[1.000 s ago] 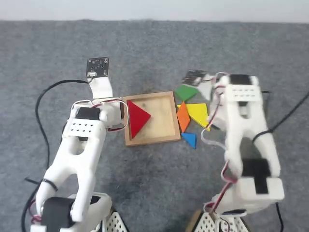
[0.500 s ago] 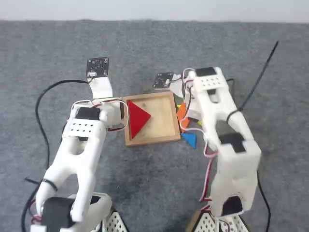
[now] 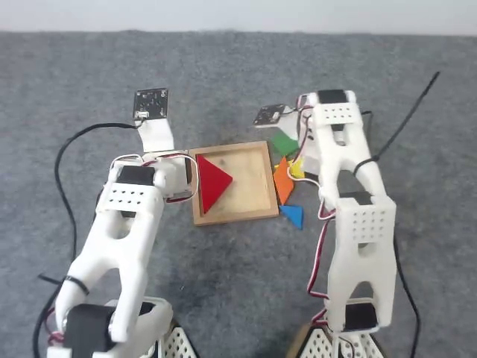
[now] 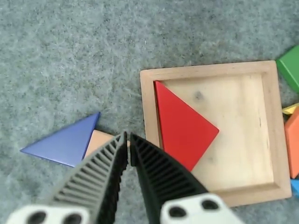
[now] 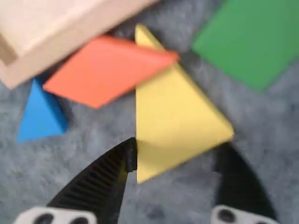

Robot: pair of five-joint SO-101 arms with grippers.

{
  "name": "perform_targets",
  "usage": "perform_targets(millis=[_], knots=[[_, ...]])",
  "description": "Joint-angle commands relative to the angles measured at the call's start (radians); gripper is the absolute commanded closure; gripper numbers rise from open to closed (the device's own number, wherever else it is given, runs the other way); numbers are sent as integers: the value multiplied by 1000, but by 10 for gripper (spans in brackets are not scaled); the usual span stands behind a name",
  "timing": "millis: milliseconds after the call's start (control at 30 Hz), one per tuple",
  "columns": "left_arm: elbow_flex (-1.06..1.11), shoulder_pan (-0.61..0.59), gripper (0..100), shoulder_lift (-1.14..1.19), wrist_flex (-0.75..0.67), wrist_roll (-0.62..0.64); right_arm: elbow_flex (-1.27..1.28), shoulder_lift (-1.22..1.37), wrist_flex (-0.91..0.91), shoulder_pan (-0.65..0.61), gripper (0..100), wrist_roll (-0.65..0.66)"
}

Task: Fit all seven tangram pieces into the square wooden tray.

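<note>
The square wooden tray lies between my arms with a red triangle in its left half. In the left wrist view my left gripper is shut and empty just outside the tray, next to a blue-violet triangle lying on a tan piece. My right gripper is open, its fingers on either side of the yellow triangle. An orange parallelogram overlaps that triangle's tip. A small blue triangle and a green piece lie close by.
Right of the tray the green piece, orange parallelogram and small blue triangle crowd together under the right arm. Grey carpet covers the table. A cable loops left of the left arm.
The right arm swung left toward the tray, then settled back a little, now low over the yellow triangle. The left arm and the red triangle have not moved.
</note>
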Motion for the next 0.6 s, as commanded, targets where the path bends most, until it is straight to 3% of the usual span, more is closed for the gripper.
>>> perform_targets(millis=[0,133,267,367,467,567], knots=[[-50,-5,985,-15,-17,-8,-32,-18,76,45,910,29],[-50,-5,985,-15,-17,-8,-28,-70,148,87,975,34],[-50,-5,985,-15,-15,-8,52,-191,147,122,949,69],[-50,-5,985,-15,-15,-8,115,-282,134,116,850,84],[-51,-5,985,-15,-15,-8,180,-328,84,65,687,81],[-51,-5,985,-15,-15,-8,229,-326,-7,-18,552,17]])
